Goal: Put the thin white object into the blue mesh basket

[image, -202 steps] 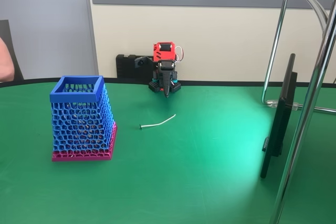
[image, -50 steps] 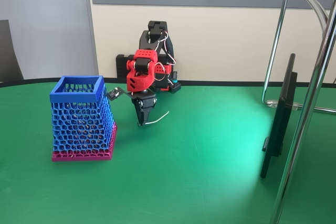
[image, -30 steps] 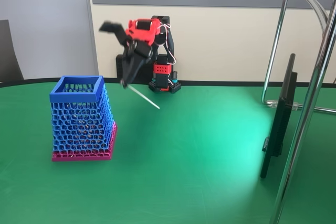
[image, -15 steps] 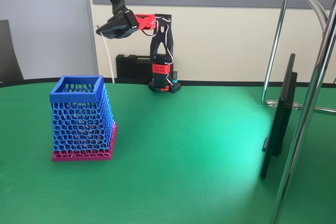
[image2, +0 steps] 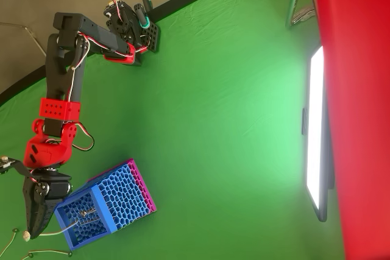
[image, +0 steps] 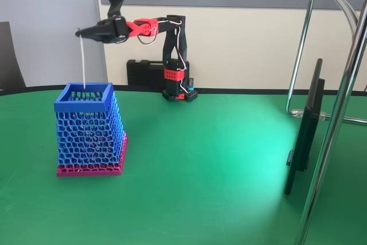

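The end effector (image: 80, 32) is clamped on the top end of the thin white object (image: 84, 61), which hangs straight down above the blue mesh basket (image: 86, 130). The object's lower end reaches the basket's square rim opening. In the overhead view the end effector (image2: 33, 226) sits high above the basket (image2: 113, 202), which stands on the green tabletop (image: 218, 164).
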{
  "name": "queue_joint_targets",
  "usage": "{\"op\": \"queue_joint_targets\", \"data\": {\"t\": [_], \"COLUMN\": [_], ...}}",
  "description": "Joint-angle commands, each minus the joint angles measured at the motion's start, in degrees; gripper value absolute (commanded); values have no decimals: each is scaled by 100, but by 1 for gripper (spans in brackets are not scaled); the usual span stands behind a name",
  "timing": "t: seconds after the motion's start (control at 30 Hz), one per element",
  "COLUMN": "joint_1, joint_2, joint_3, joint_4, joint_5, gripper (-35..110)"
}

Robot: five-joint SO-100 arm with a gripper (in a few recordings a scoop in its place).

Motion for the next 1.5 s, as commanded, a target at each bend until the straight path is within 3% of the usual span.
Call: {"op": "queue_joint_targets", "data": {"t": [0.0,0.43,1.2,1.47], "joint_1": [70,-229,-1415,-2303], "joint_2": [-193,-299,1978,3709], "joint_3": [-176,1002,2918,4307], "joint_4": [-114,-88,105,193], "joint_5": [-70,-26,237,1222], "gripper": [3,11,16,15]}}
